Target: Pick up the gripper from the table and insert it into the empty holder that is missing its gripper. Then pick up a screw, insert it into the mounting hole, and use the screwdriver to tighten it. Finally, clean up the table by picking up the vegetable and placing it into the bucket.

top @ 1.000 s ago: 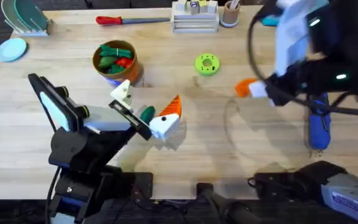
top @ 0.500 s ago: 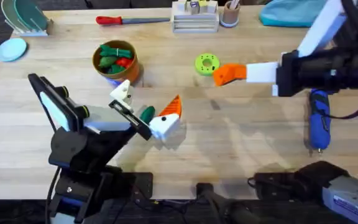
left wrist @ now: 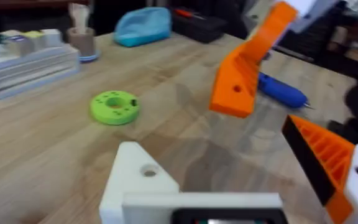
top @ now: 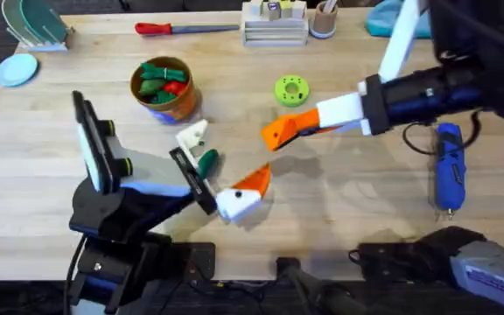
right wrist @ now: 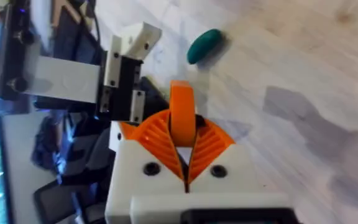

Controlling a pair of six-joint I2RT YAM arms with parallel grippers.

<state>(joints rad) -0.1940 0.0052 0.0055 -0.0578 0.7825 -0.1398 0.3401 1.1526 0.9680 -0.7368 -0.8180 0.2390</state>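
The right tool (top: 278, 133) is reaching across the middle of the worktop (top: 339, 210), its two orange-padded fingers clamped together on the orange fingertip (right wrist: 181, 118), which is standing up on edge between the pads in the right wrist view. In the left wrist view the same piece (left wrist: 244, 78) is hanging in the air as a solid orange wedge with a small hole in its side, its long axis slanting down and toward the left arm.

The left tool (top: 219, 173) is waiting with its fingers apart: one carries its orange wedge on a white base, while the other is only the bare white mount (top: 192, 135), angular, with an open mounting hole (left wrist: 148, 170) facing up. That empty mount is lying just beyond the carried fingertip, toward the left arm and slightly nearer the orange bucket (top: 163, 87); the two are near but apart. The right arm is plainly the nearer one, so the coming move looks like lining up the wedge with the mount. The small green vegetable (top: 206, 161) is lying on the worktop between the left tool's fingers.
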